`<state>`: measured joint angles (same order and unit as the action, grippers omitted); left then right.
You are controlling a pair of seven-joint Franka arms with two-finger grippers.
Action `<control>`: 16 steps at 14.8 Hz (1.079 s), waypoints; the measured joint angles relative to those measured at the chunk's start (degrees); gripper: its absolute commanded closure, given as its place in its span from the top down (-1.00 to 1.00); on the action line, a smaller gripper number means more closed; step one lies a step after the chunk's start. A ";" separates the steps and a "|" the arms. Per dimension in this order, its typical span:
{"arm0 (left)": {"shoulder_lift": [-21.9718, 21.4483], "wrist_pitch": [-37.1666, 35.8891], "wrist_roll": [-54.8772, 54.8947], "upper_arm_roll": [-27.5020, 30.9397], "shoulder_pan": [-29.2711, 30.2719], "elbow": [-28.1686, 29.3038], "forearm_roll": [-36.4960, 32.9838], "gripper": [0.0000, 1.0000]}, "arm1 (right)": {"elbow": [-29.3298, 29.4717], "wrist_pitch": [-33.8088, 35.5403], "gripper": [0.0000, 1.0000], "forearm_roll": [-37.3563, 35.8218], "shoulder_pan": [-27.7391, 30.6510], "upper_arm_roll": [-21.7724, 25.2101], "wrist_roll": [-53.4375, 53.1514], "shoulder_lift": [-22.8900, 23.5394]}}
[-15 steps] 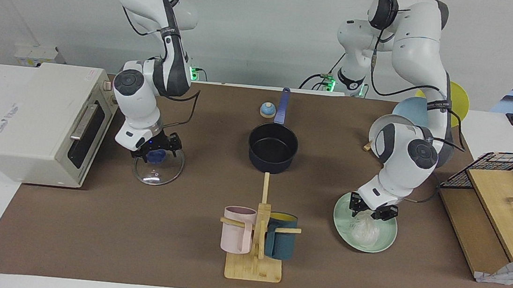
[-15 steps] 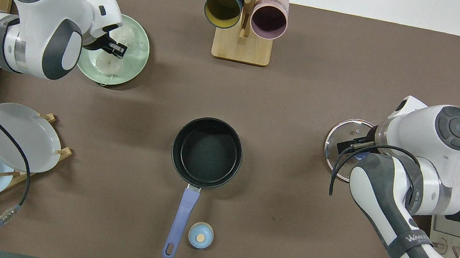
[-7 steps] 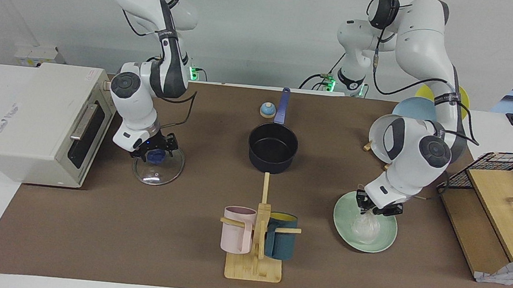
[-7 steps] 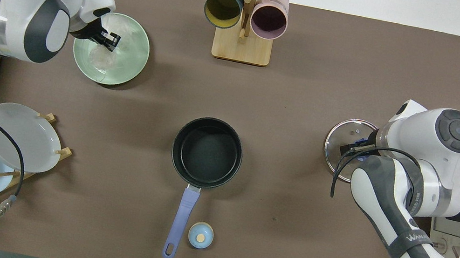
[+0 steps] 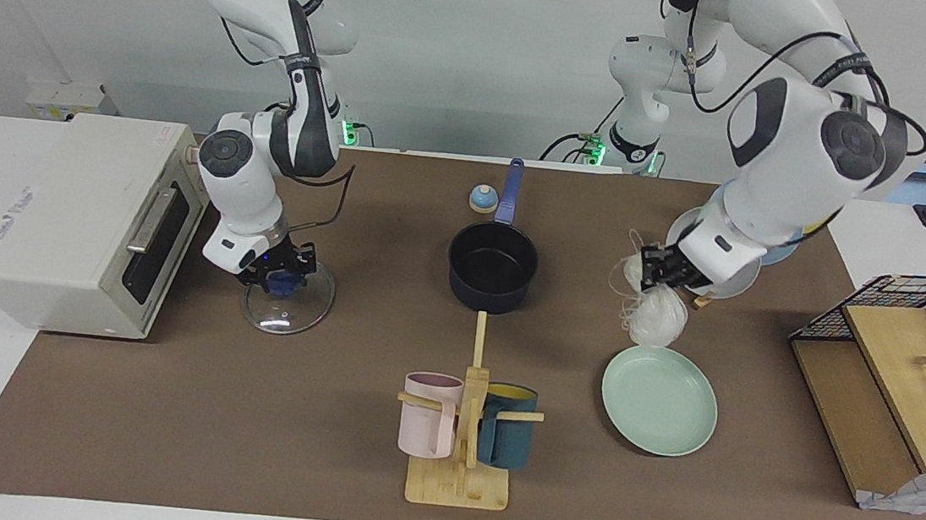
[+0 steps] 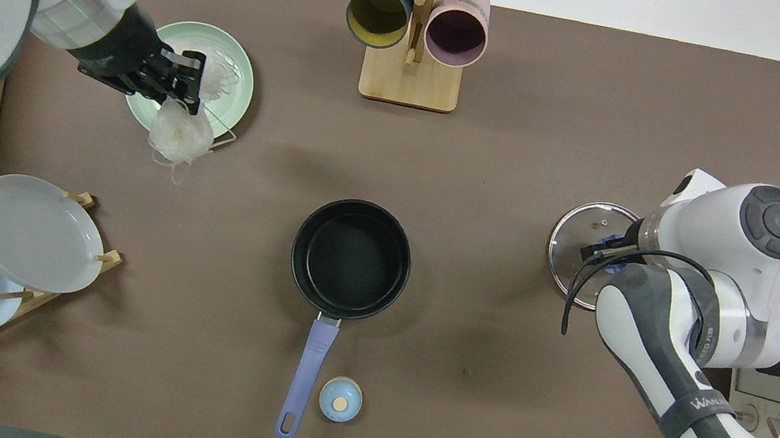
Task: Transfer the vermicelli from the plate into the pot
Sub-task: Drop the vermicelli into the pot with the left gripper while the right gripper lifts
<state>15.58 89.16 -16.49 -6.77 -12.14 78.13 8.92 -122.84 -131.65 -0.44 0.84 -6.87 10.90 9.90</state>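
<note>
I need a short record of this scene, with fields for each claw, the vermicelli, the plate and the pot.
left claw: shut on the vermicelli, raised above the table between plate and pot
vermicelli: hanging from the left claw, off the plate
plate: mint-green, empty
pot: dark, empty, lid off
right claw: shut on the blue knob of the glass lid, which lies beside the toaster oven

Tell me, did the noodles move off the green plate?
Yes. The vermicelli has gone up off the plate, which stayed put. It hangs from the shut left gripper above the table, nearer the pot.
</note>
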 measured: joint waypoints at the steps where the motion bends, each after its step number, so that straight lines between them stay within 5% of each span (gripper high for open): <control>1: -1.91 -0.37 -4.55 -0.38 -3.00 0.99 0.01 -1.00 | 0.30 0.30 -0.12 0.00 0.00 0.00 0.00 0.02; 7: -7.53 10.23 -16.42 -0.77 -15.66 17.42 0.10 -1.00 | 9.93 12.21 -0.72 0.00 -0.51 -0.15 0.00 -0.06; 11: -7.84 21.50 -18.11 -0.67 -17.71 28.32 0.34 -1.00 | 18.12 22.32 -0.79 0.01 -1.49 -0.43 -1.71 -0.31; 16: -6.91 28.93 -18.69 -0.67 -18.39 33.22 0.41 -1.00 | 23.64 28.24 -1.00 0.05 -3.56 -2.14 -7.95 -0.41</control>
<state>8.67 118.09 -35.17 -7.44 -30.52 111.35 9.33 -99.20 -103.40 -0.40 -2.72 -9.01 2.95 9.48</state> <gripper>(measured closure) 0.758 0.330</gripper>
